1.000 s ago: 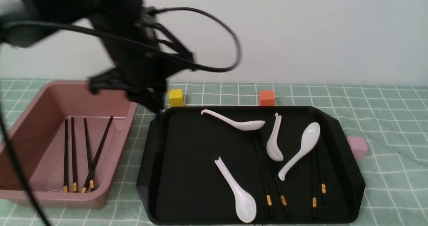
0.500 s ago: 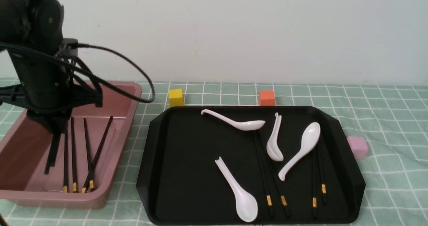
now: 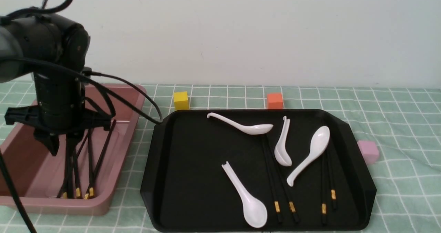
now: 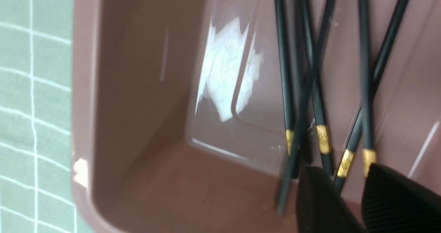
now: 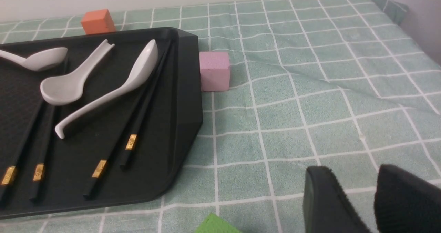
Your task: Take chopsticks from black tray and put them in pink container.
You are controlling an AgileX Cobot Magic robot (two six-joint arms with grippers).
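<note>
In the front view, the left gripper (image 3: pixel 63 145) and its dark wrist hide the upper ends of several chopsticks (image 3: pixel 90 157) and part of the far rim of the pink container (image 3: pixel 120 100). That container's left edge runs out of the picture, as does the left arm (image 3: pixel 24 47). Black sticks overlap below the gripper, too tangled to count surely. In the left wrist view, the fingertips (image 4: pixel 318 191) are blurred and cover some lower stick ends; other sticks are cut off by the edge. In the right wrist view, the black tray (image 5: pixel 155 178) is cut off, a green thing (image 5: pixel 215 224) shows only a corner, and the right gripper (image 5: pixel 355 198) is partly out of the picture.
</note>
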